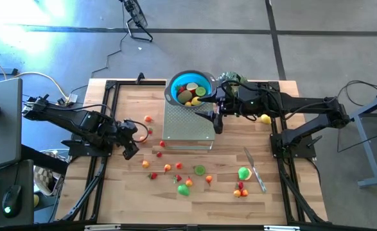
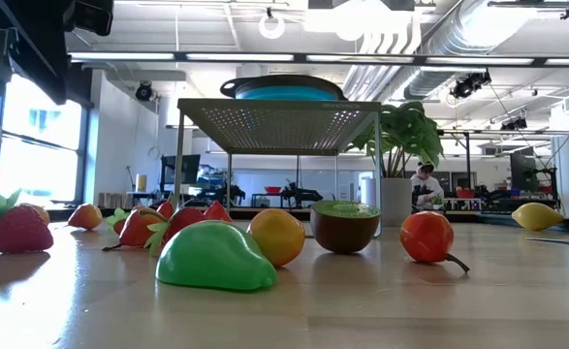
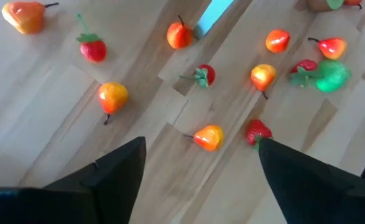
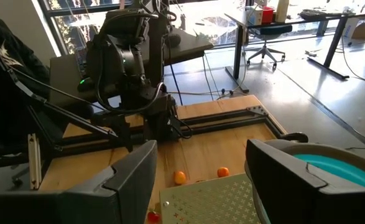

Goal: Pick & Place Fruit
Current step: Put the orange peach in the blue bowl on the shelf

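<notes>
Left gripper [image 1: 131,138]: I see its fingers spread apart, holding nothing, above scattered fruit [image 1: 167,168] on the table's [image 1: 111,192] left half.
Right gripper [image 1: 216,119]: fingers apart, empty, beside the blue bowl [image 1: 175,83].
Bowl: several fruits inside, atop a perforated metal stand [image 1: 187,125].

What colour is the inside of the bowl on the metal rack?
Bright blue inside the grey-rimmed round bowl, clearest in the high view.

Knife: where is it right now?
High view: the knife lies on the table's right side near the front, just right of the green pear.
</notes>
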Robot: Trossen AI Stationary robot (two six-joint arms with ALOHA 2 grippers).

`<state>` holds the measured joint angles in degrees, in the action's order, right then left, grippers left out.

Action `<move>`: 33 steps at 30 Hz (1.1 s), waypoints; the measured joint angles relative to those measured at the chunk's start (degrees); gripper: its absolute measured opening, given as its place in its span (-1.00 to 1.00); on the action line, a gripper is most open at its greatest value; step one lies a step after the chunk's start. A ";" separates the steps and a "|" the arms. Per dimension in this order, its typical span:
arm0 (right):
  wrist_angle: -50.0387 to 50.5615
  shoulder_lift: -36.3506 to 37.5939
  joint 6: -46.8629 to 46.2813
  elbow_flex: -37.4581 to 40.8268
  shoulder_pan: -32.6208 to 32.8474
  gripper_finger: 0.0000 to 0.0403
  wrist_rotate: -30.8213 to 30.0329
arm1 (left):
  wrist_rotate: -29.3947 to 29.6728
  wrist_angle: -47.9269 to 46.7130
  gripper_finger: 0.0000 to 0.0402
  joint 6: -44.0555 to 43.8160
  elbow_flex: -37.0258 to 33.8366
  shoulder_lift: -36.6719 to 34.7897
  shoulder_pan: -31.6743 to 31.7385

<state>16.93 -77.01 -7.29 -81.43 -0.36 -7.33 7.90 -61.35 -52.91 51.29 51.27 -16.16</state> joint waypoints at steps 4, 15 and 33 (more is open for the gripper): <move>0.00 0.00 0.00 0.00 0.00 0.19 0.02 | -0.04 0.33 0.53 -1.38 0.00 0.00 0.00; 0.02 0.00 -0.39 0.00 0.00 0.19 0.04 | 1.27 -0.11 0.53 -3.14 0.00 4.06 0.00; 0.07 0.00 -0.20 0.00 -0.01 0.19 0.02 | -1.08 13.04 0.53 -7.30 -8.55 9.35 0.11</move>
<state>16.99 -77.01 -7.49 -81.43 -0.37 -7.31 6.82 -48.31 -60.21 42.74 60.61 -16.05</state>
